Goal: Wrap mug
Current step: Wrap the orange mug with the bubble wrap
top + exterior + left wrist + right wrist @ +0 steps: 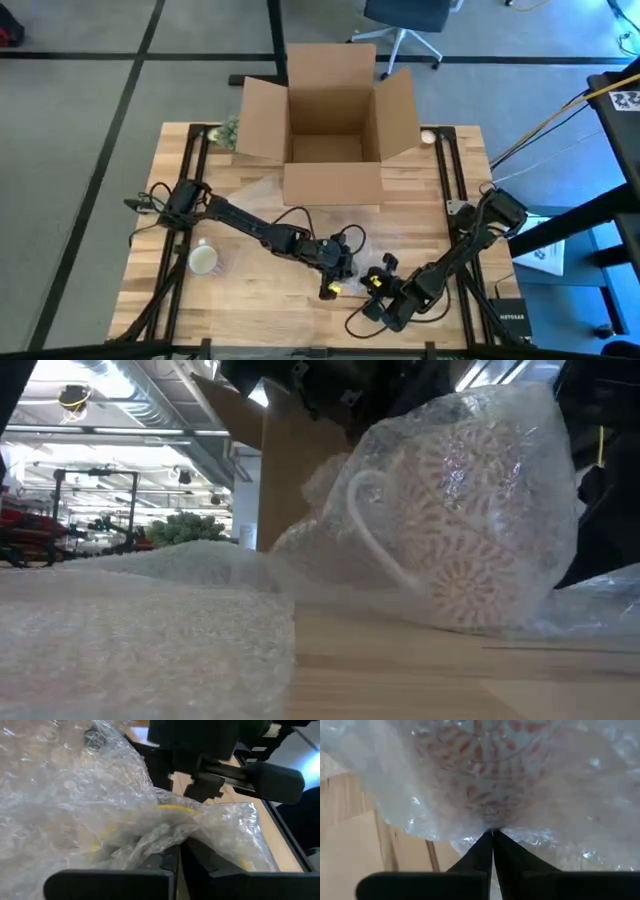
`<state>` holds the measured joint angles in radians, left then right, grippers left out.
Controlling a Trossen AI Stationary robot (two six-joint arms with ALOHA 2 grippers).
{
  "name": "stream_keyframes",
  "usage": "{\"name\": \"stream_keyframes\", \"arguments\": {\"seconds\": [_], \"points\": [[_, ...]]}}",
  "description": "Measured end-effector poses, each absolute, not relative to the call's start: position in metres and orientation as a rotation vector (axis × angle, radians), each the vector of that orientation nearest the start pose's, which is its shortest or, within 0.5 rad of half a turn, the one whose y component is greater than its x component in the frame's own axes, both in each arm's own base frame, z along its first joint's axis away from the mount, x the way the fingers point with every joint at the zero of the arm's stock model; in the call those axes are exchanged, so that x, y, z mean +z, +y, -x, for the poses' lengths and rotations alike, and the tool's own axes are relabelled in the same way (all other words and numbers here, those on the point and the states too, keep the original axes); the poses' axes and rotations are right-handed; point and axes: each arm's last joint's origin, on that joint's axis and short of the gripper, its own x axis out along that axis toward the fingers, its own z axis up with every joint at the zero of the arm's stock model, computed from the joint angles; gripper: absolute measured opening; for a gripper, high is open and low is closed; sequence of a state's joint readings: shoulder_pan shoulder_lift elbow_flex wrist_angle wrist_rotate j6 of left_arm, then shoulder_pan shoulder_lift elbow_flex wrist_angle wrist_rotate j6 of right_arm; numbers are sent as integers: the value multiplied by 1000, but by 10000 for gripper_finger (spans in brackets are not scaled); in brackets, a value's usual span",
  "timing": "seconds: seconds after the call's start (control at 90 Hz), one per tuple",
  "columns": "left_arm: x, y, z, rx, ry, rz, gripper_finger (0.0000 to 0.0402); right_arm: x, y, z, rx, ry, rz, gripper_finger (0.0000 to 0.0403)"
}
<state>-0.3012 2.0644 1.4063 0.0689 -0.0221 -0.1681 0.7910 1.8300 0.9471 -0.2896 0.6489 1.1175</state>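
Bubble wrap [140, 630] fills the left half of the foreground of the low view, spread flat over the wooden surface [420, 680]. Just behind it stands a mug [450, 520] with a red-and-white pattern and a white handle, swathed in more of the same clear wrap and tilted a little. In the high view this bundle sits near the front middle of the surface, between the two arms.

The left end effector [175, 857] is clenched on a gathered fold of wrap, its dark fingers [165, 862] pressed together with plastic bunched between them; a streak of yellow shows through the film just beyond. The right end effector [492, 837] is likewise clamped, its two fingers meeting at a point where they pinch the wrap right under the mug's patterned side. Seen from above, the left one [338, 268] and the right one [385, 283] sit just beside each other.

A second, pale mug [204, 259] stands unwrapped beside the left arm, well apart from the bundle. An open cardboard box [330, 125] rests at the far edge of the surface, flaps spread.
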Motion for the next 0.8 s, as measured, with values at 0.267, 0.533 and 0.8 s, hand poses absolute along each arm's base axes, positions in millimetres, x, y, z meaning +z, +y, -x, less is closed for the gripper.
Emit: {"name": "stream_keyframes", "arguments": {"seconds": [0.267, 0.533, 0.8], "points": [[180, -135, -436, -223, 603, 49, 0, 188, 229, -231, -195, 991, -286, 0], [179, -135, -436, -228, 602, 28, 0, 229, 221, -237, -367, 596, -144, 0], [178, -134, -435, -225, 606, 25, 0, 190, 222, -262, -334, 606, -199, 0]]}}
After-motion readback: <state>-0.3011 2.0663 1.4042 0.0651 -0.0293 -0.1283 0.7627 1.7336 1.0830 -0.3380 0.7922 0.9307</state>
